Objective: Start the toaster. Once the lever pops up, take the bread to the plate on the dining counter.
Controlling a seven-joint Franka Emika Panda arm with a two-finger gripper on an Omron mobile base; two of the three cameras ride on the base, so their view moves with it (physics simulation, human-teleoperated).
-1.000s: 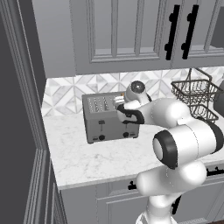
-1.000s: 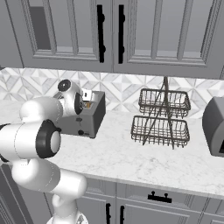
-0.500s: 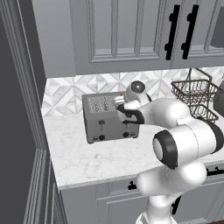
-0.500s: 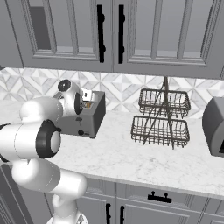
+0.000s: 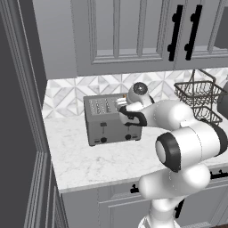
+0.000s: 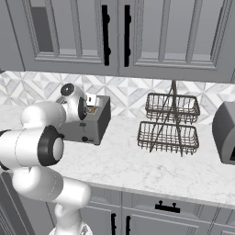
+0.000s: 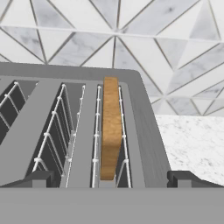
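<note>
Straddling slotted bread (image 7: pixel 111 127), open hand (image 7: pixel 111 178).

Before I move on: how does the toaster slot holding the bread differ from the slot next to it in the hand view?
The slot nearest the toaster's outer wall holds the bread, its golden-brown crust edge standing upright between the wire guides. The neighbouring slot has nothing in it, so its dark interior shows between the guides. Both slots run parallel and have the same white wire guides.
</note>
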